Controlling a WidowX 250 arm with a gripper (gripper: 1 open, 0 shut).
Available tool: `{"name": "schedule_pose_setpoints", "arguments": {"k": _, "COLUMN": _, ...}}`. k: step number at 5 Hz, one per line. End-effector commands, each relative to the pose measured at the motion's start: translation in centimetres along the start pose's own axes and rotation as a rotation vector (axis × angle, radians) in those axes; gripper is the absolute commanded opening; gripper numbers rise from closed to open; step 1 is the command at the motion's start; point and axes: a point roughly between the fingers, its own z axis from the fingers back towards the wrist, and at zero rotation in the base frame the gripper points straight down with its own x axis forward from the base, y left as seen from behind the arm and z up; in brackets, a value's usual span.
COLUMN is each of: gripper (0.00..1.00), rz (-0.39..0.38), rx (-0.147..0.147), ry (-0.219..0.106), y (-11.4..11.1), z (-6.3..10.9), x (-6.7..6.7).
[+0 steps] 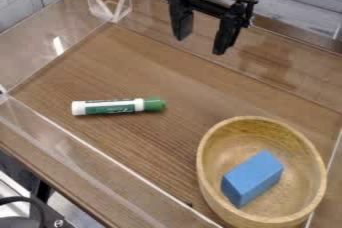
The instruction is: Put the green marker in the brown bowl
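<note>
You are viewing one tabletop, brown and wood-toned, with pale raised borders showing along its left edge and upper left corner.

Item, one green marker: it is lying on its side on the bare wood, left of the picture's middle. You are seeing a white barrel, a green label band with pale lettering, and a dark green cap that is pointing toward the right of the picture. It is resting outside the bowl and well apart from it.

Item, one brown bowl: round, wide and shallow, of light tan wood with a thick rim. It is standing upright in the lower right of the picture, its open side facing up.

Item, one blue block: rectangular, lying inside the bowl, tilted across its floor and nearer the lower part of the rim.

Item, one black gripper: it is hanging from the top of the picture, above the far part of the table. Its two fingers are standing wide apart and pointing down, released, with bare wood showing between them. You are holding nothing in it, and it is touching neither the marker nor the bowl.

Item, dark cables: they are curving at the lower left corner, beyond the table's edge.
</note>
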Motion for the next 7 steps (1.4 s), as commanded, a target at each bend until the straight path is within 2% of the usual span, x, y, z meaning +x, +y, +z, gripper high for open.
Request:
{"name": "schedule_pose_setpoints", "arguments": {"k": 1, "gripper": 1.0, "rz": -0.123, "rx": 0.008, "ry": 0.012, "y": 0.6, "z": -0.6, "x": -0.5}}
{"name": "schedule_pose_setpoints", "arguments": {"k": 3, "gripper": 1.0, "rz": -0.504, "rx": 0.053, "ry": -0.001, "y": 3.4, "z": -1.3, "x": -2.3}}
{"name": "schedule_pose_setpoints", "arguments": {"k": 5, "gripper": 1.0, "rz": -0.813, "rx": 0.11, "ry": -0.003, "y": 7.3, "z": -2.0, "x": -3.6}}
{"name": "schedule_pose_setpoints", "arguments": {"k": 6, "gripper": 1.0, "rz": -0.893, "rx": 0.129, "ry": -0.003, "y": 8.8, "z": -2.7, "x": -4.3}}
{"name": "schedule_pose_setpoints", "arguments": {"k": 7, "gripper": 1.0, "rz": -0.893, "rx": 0.124, "ry": -0.013, "y": 9.2, "z": -3.9, "x": -4.6}}
